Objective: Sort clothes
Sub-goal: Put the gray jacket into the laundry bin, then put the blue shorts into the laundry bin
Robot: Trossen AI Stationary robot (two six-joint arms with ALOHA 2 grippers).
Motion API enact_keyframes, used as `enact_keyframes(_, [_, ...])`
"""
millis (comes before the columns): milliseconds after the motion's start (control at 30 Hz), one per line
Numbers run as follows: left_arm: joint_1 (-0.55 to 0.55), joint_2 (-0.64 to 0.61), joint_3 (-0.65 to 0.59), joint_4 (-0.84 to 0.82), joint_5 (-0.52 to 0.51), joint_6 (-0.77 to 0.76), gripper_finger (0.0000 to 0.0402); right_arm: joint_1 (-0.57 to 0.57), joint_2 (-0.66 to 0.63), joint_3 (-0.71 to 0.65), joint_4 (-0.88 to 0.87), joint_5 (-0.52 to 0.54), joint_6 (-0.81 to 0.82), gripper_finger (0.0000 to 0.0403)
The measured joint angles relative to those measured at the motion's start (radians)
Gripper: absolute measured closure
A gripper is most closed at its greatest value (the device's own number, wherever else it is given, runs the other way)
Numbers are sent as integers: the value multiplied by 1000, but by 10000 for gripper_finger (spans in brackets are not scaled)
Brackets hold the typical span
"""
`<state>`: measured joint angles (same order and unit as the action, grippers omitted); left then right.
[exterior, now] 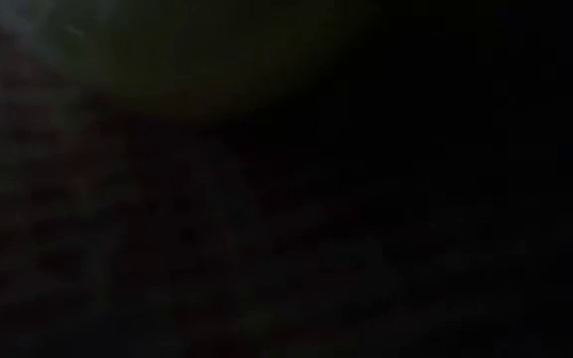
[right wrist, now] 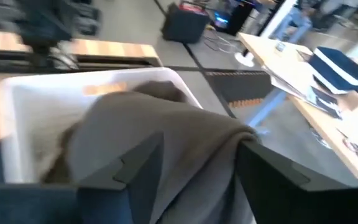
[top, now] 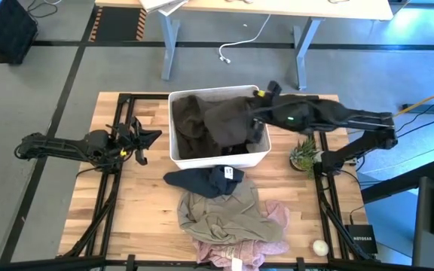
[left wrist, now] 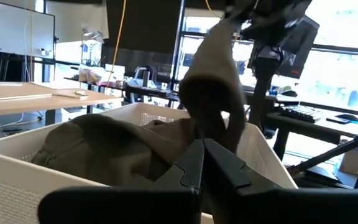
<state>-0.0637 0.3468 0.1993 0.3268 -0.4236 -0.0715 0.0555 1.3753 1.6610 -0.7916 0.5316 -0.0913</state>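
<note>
My right gripper (top: 258, 113) is over the far right part of the white bin (top: 178, 154) and is shut on a dark grey-brown garment (top: 228, 120). Another dark garment (top: 191, 124) lies in the bin's left half. On the table near the bin lies a pile: a navy garment (top: 206, 181), an olive-khaki one (top: 224, 214) and a mottled pink one (top: 236, 254) with a white label. My left gripper (top: 148, 139) is shut and empty, left of the bin; its shut fingers (left wrist: 194, 171) face the bin wall. The low view is dark. My right gripper pinches a bunched fold of the dark grey-brown garment (right wrist: 185, 143) between its two fingers (right wrist: 135, 165), several layers thick. The fingers come slanting down from the table's right side. The garment hangs below them (left wrist: 210, 87), and its lower part lies in the bin.
A small potted plant (top: 304, 154) stands right of the bin. A small white round thing (top: 320, 246) and a black box (top: 361, 237) lie at the near right corner. Bare wood shows on the table's left part (top: 138, 203).
</note>
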Motion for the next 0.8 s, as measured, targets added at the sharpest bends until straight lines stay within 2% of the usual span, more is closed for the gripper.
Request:
enact_keyframes(167, [0,0,0,-3,0,0,398,121,-6,149,-141,-46,187,181])
enact_keyframes(300, [0,0,0,-3,0,-8,398,243,-3,157,-183,-105,281,186])
enact_keyframes(533, [0,0,0,-2,0,-8,398,445,41,44,-214,-60,375,194])
enact_keyframes(800, [0,0,0,-2,0,-8,398,538,162,-140,-202,-54,409,194])
